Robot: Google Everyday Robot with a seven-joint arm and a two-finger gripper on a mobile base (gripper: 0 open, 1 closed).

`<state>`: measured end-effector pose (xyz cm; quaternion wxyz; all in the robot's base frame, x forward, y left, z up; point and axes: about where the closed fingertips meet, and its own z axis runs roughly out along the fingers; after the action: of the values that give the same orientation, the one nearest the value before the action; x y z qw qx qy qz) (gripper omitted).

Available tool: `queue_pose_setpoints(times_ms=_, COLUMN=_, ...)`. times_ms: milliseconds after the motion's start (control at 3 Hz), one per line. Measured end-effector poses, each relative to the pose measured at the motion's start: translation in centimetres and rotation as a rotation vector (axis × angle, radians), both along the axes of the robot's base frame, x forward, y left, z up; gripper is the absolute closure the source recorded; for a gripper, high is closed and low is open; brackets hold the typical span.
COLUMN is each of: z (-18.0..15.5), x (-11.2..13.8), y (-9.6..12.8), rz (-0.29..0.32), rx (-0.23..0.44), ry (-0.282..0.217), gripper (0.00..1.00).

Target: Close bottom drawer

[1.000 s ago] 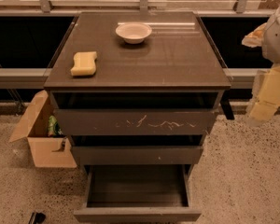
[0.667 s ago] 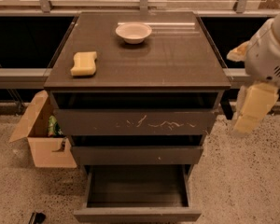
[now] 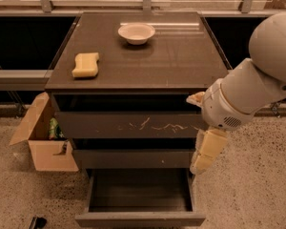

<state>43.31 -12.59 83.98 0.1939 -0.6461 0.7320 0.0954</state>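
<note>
at right front corner of cabinet [image 3: 171, 66]: arm has swung in and down from frame's right edge since earlier frames. gripper [image 3: 206, 152] now hangs pointing down, just beside right end of middle drawer front [image 3: 133, 159], above right corner of bottom drawer [image 3: 140, 219]. jaw state: open, nothing seen held. bottom drawer unchanged, pulled out, box interior exposed. elbow bulks at right, forearm angled down-left. sponge [image 3: 86, 64], bowl [image 3: 136, 33] on top; cardboard box [image 3: 47, 154] at left on floor.
</note>
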Motion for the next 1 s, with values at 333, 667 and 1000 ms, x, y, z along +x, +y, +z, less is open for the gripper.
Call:
queue_pose_setpoints(times_ms=333, z=0.0, x=0.0, y=0.0, rz=0.000, rx=0.000, ry=0.000, gripper=0.00)
queue_pose_setpoints(times_ms=667, z=-3.4, x=-0.4, y=1.4, rz=0.051, rx=0.015, ry=0.023, gripper=0.00)
queue_pose_setpoints(times_ms=1000, z=-11.8, x=-2.1, y=4.7, rz=0.164, rx=0.107, ry=0.047, gripper=0.00)
